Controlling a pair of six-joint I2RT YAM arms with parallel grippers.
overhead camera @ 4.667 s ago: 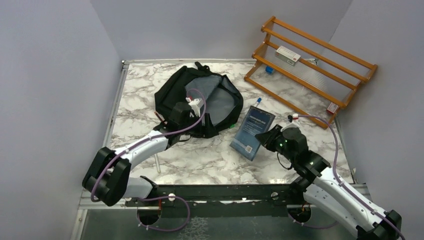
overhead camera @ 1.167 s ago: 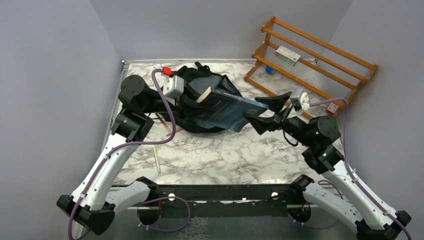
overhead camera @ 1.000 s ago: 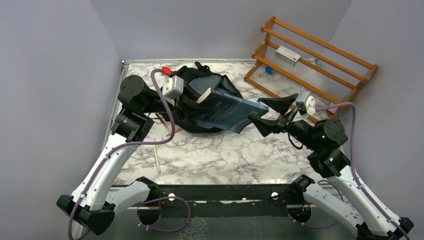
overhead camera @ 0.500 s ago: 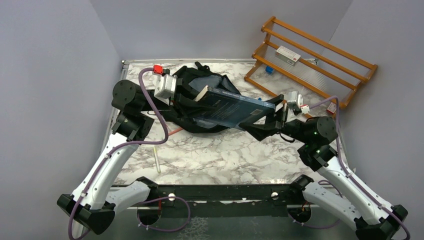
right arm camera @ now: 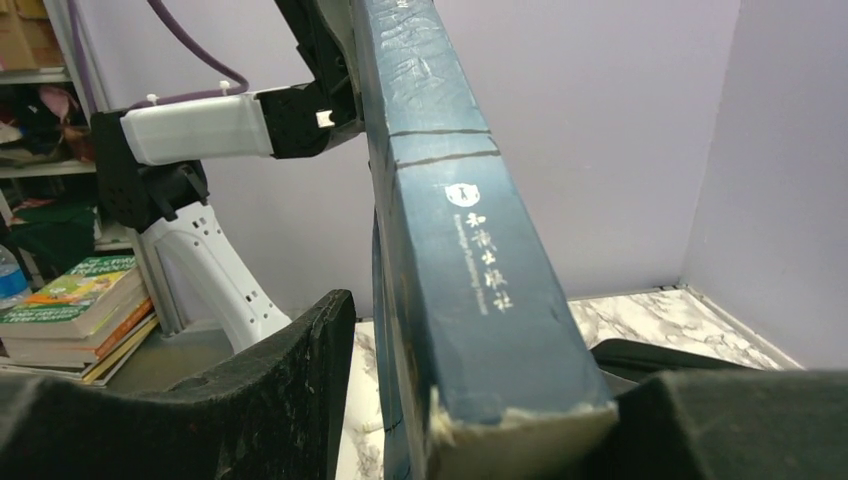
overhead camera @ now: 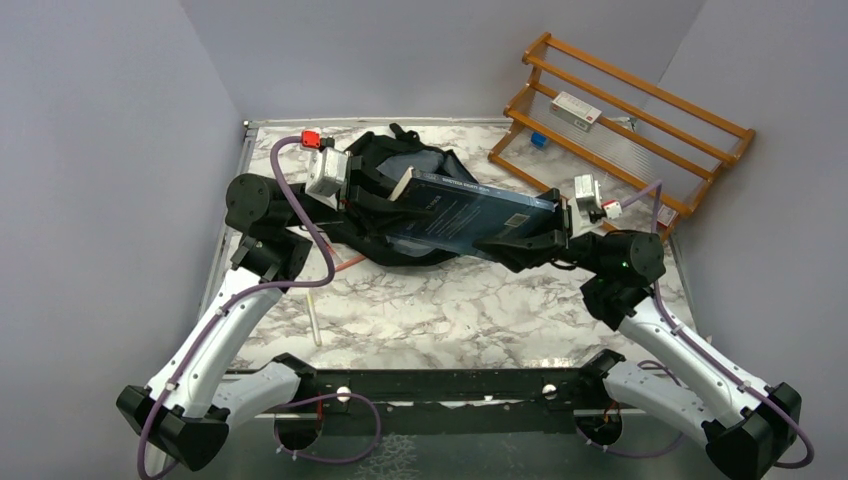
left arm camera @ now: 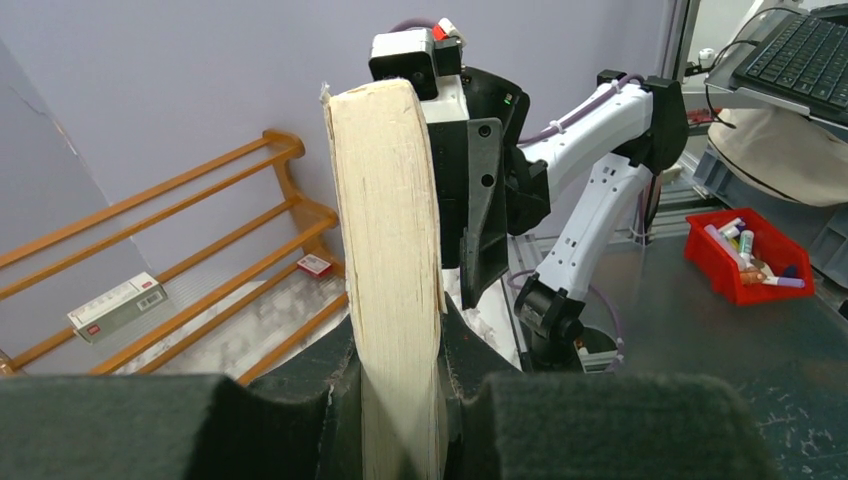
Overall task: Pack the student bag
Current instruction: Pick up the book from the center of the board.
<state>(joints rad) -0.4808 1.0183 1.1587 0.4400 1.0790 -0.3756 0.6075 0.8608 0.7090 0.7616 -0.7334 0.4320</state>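
The student bag lies black and open at the back of the marble table. A thick dark blue book hangs level above it, spanning both arms. My left gripper is shut on the book's left end. In the left wrist view both pads press the cream page edge, the left gripper low in the frame. My right gripper straddles the book's right end. In the right wrist view the right gripper is open: the left finger stands off the cover, and the right one is at the worn corner.
A wooden rack stands at the back right with a white box, a small blue item and a small red box. A white stick and an orange pen lie on the table's left side.
My right gripper has moved in over the book's right end and its jaws are closing around it. The left gripper has risen and closed on the book.
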